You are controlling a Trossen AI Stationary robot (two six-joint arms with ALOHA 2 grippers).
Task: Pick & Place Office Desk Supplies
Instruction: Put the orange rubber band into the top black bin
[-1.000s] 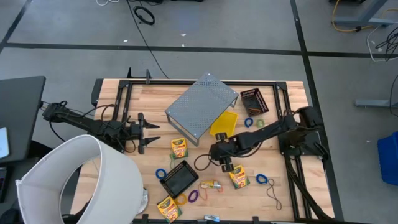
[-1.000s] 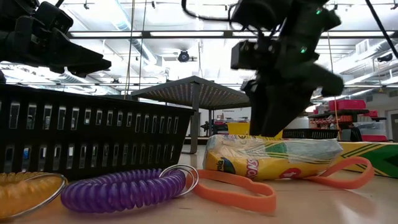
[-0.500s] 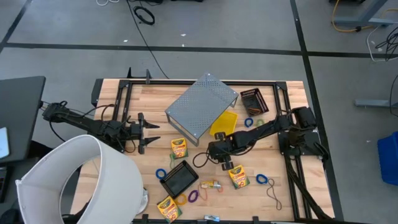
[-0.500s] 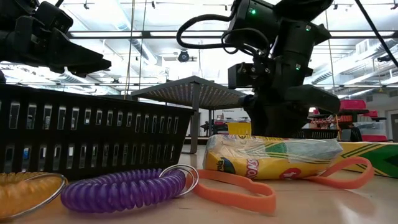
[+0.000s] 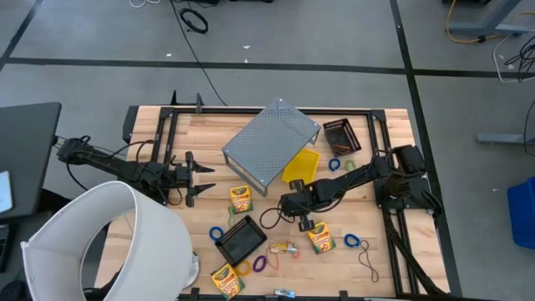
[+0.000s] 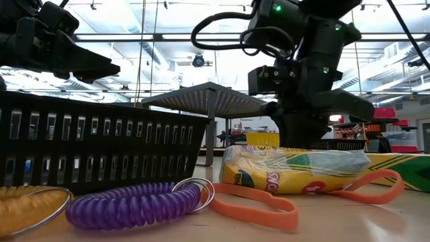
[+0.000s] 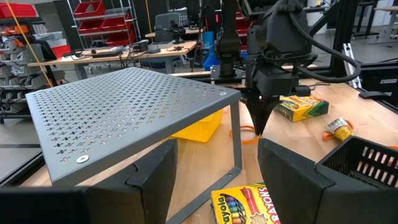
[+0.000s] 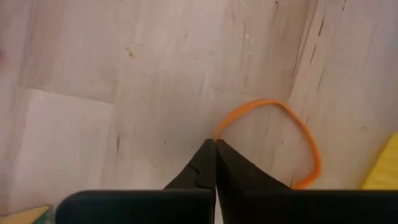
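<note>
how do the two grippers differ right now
The right gripper is shut, its fingertips pinching an orange elastic loop on the wood; the left gripper is open and holds nothing.
The right gripper points down at the table near mid-table, while the left gripper lies level beside the grey perforated stand.
Both are dark and two-fingered.

Only partial lettering reads — "CRAYO" in green on the yellow crayon box [image 7: 247,207] near the metal shelf, and part of a brand word on the wrapped crayon packet [image 6: 295,169] — nothing else legible.
</note>
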